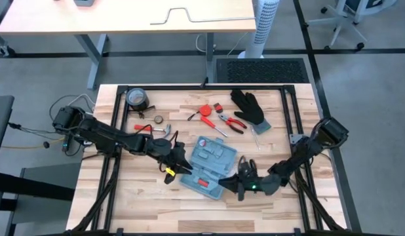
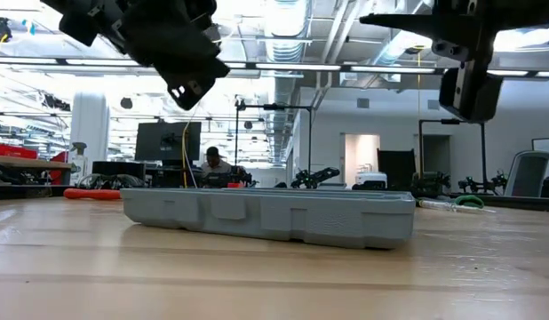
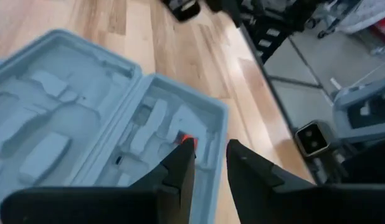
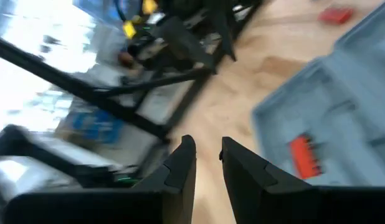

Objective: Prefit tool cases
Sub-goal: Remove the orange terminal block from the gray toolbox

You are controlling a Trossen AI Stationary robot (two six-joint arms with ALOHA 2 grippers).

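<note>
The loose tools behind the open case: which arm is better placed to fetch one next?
Probably the left. The left gripper hovers at the tool case's left edge, nearer the red-handled hammer. The right gripper sits at the case's near right corner, farther away.

The left gripper (image 3: 210, 155) hangs above the open tool case (image 3: 111, 118), its two dark fingers (image 3: 180, 171) close together with only a narrow gap between them. Just ahead of the fingertips, a small red piece (image 3: 187, 138) sits in a moulded slot of the nearer half. Beyond the case lies the wooden table (image 3: 186, 56), and past its edge the grey floor (image 3: 317, 93).
</note>
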